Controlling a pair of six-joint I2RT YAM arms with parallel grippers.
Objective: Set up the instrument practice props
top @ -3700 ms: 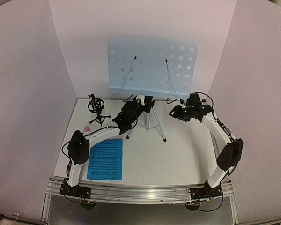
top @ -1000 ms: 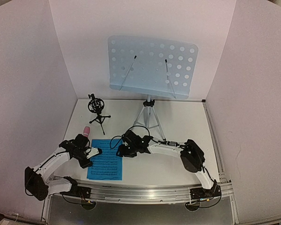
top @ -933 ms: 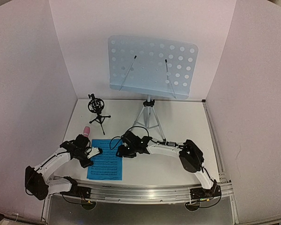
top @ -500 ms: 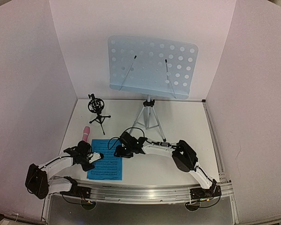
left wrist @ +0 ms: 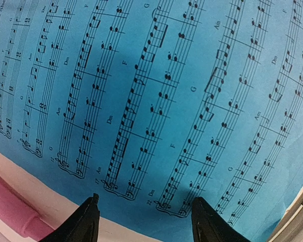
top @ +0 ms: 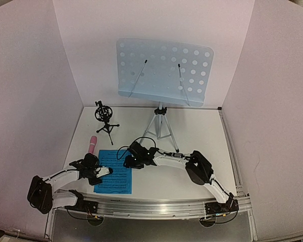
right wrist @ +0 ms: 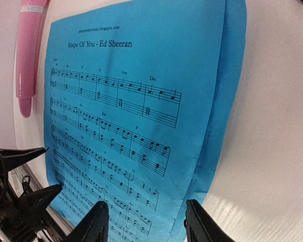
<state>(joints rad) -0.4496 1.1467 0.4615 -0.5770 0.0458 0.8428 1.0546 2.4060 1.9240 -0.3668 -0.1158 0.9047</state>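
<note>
Two blue sheet-music pages (top: pixel 113 174) lie stacked flat at the front left, the lower one's edge (right wrist: pixel 232 75) showing under the top page (right wrist: pixel 136 101). My left gripper (top: pixel 105 171) hovers open over the stack's left edge, jaws astride printed staves (left wrist: pixel 156 101). My right gripper (top: pixel 127 162) stands open over the right edge. The left gripper (left wrist: pixel 146 222) and the right gripper (right wrist: pixel 147 222) each hold nothing. The pink microphone (top: pixel 93 144) lies beside the pages' far left corner. The black mic holder (top: pixel 105 117) stands behind it. The pale-blue music stand (top: pixel 164 70) rises on its tripod (top: pixel 160 128).
White walls (top: pixel 35 101) close in the table on three sides. The aluminium rail (top: pixel 151 207) runs along the near edge. The left gripper's fingers (right wrist: pixel 25 176) show in the right wrist view, past the pages' far edge.
The left arm has drawn back slightly toward the near edge along the pages' left side, uncovering more of the pink microphone. The right gripper has shifted slightly left over the right edge.
</note>
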